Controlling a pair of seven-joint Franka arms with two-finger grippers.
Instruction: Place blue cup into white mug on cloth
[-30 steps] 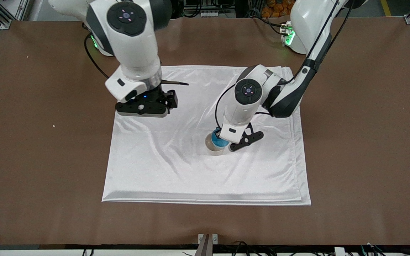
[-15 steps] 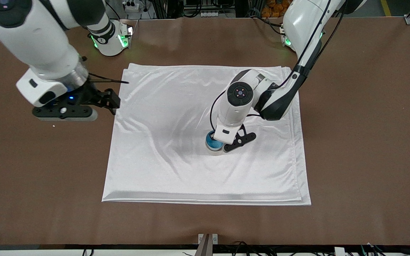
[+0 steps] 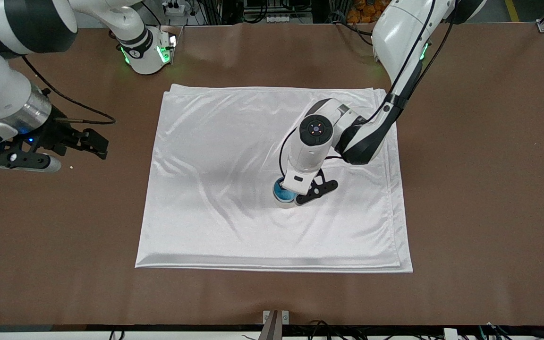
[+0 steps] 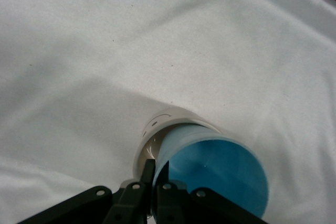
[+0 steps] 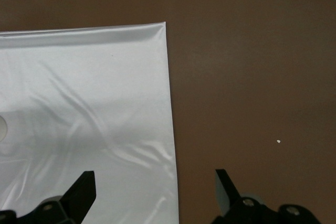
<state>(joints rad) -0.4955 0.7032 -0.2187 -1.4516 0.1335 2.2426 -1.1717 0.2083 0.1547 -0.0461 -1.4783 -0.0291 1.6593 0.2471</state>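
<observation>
Brown tabletop lies under the cloth (image 3: pixel 272 179), where at centre frame the blue cup (image 3: pixel 281 191) is seen sunk partway into the white mug (image 4: pixel 157 129), its rim pinched by the left gripper (image 3: pixel 295 189); release remains, judging so. At far left of the frame, over bare table, the right gripper (image 3: pixel 90 141) is held wide and empty.

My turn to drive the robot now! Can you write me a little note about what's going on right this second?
Left gripper: fingers shut on the rim of the blue cup, over the middle of the cloth.
Right gripper: open, holding nothing, waiting over the bare table off the cloth's edge toward the right arm's end.
Done: the blue cup sits partly down inside the white mug, which stands on the cloth.
Left: let go of the cup and lift the left arm away.
</observation>
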